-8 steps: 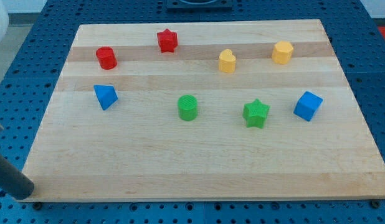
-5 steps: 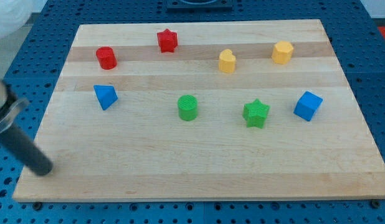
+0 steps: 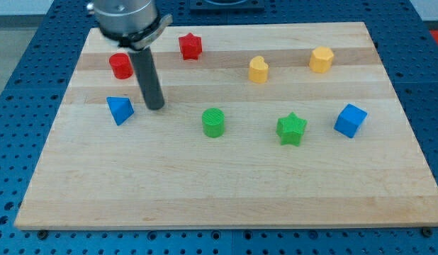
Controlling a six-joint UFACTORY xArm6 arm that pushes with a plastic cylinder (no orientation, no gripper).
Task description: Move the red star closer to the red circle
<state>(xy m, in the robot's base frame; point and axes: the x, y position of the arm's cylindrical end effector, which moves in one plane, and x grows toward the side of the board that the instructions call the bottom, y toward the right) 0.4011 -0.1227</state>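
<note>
The red star (image 3: 191, 46) sits near the view's top, left of centre, on the wooden board (image 3: 226, 177). The red circle (image 3: 120, 65) sits to its left and a little lower. My tip (image 3: 156, 106) rests on the board below and between them, just right of the blue triangle (image 3: 120, 110). The rod rises up and left from the tip and passes close to the right of the red circle. The tip touches no block.
A green circle (image 3: 214, 122) and a green star (image 3: 291, 129) sit mid-board. A blue cube (image 3: 350, 120) is at the view's right. A yellow heart (image 3: 258, 69) and a yellow hexagon (image 3: 321, 59) sit at the top right.
The rod has swung from the board's lower left edge up and right onto the board, to a spot beside the blue triangle. No block has moved.
</note>
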